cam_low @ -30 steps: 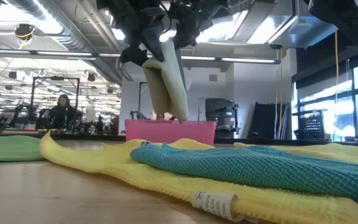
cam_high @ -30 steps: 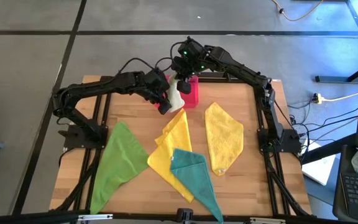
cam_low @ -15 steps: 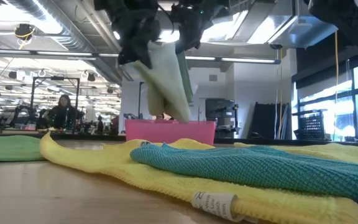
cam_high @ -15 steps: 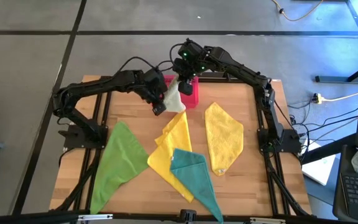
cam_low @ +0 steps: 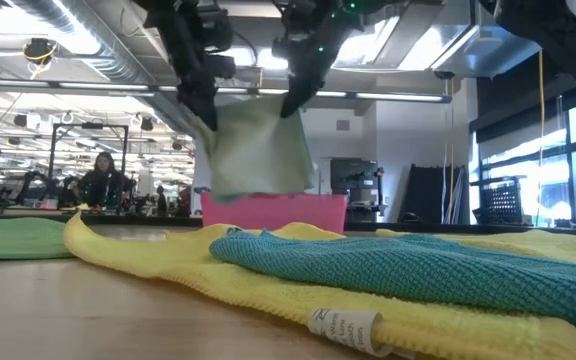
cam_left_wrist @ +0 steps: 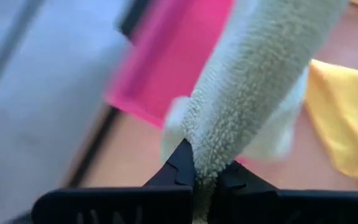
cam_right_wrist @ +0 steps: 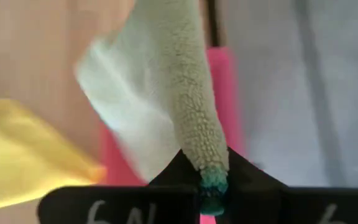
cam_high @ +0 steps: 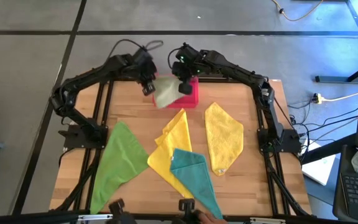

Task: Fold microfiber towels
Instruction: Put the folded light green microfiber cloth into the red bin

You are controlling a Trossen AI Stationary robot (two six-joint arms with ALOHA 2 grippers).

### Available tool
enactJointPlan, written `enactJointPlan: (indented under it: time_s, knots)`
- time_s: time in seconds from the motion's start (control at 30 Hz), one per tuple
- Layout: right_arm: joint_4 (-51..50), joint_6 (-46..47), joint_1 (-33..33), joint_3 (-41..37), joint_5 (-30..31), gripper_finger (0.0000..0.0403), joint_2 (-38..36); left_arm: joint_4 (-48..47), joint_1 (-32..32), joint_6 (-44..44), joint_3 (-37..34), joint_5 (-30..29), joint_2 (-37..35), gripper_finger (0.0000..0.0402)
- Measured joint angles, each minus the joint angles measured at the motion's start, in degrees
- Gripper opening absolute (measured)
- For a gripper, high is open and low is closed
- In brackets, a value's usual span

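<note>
Left gripper [cam_high: 146,83] pinched on one top corner of the pale olive towel [cam_high: 166,93]; right gripper [cam_high: 183,79] pinched on the opposite corner. Both raised over the far edge of the table [cam_high: 79,168]. Towel hangs spread between the two, a flat sheet in the low view [cam_low: 256,150], its lower edge just above the pink tray [cam_high: 192,94]. Each wrist view shows nubby olive cloth running straight into closed dark fingers [cam_left_wrist: 180,167], [cam_right_wrist: 186,167]; a teal-stitched edge sits at the right pinch.

Rest of the layout, largest first:
- Bright green towel [cam_high: 118,163], loosely folded triangle, near-left part of table, well apart from both grippers.
- Yellow towel [cam_high: 223,142], folded long, right of centre, alone.
- Second yellow towel [cam_high: 171,146], centre, crumpled, directly nearer than the tray.
- Teal towel [cam_high: 194,179], overlapping the second yellow one at its near end, running toward the near edge.
- Pink tray, far centre, partly hidden behind the hanging towel.

Background, low view: a person [cam_low: 98,178] seated far off in the room.
</note>
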Motion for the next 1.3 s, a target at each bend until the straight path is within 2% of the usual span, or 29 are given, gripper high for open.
enactJointPlan:
  time_s: [0.07, 0.17, 0.33, 0.53, 0.67, 0.83, 1.0, 1.17, 1.3]
  knots:
    - [4.65, -3.97, -0.42, -1.01, 2.44, 0.0013, -0.04, 1.51, 1.94, 1.95, 1.09, -2.58, 0.00, 0.0001]
    - [7.83, -5.84, -1.42, -1.11, 2.74, 0.0013, -0.04, 2.40, 4.20, 4.80, 2.75, -4.35, -0.01, 0.0001]
    - [5.22, -6.03, -2.35, -1.05, 1.03, 0.0013, -0.07, 1.53, 5.04, 5.64, 2.90, -3.51, 0.04, 0.0000]
    - [1.90, -4.74, -2.98, -5.59, -9.72, 0.0013, 0.07, 0.19, -0.02, 1.73, 0.08, -1.05, 0.04, 0.0000]
    - [1.20, -2.07, -2.11, -12.37, -12.10, 0.0013, 0.17, 1.78, -5.57, -0.84, -6.00, 0.33, 0.07, 0.0000]
    - [1.34, -1.28, -1.03, -18.15, -21.20, 0.0013, 0.24, 2.08, -11.12, -4.32, -12.15, 3.29, 0.07, 0.0000]
    - [2.72, -0.39, -0.37, -19.62, -21.07, 0.0013, 0.24, 5.26, -11.96, -3.53, -14.87, 1.11, 0.07, 0.0000]
    - [4.47, -0.20, -0.82, -19.73, -14.41, 0.0013, 0.24, 12.83, -8.95, -2.96, -15.58, -1.20, 0.07, 0.0000]
    - [5.63, -0.31, -1.90, -19.73, -13.53, 0.0013, 0.24, 16.15, -6.16, -0.22, -15.59, -0.92, 0.39, 0.0000]
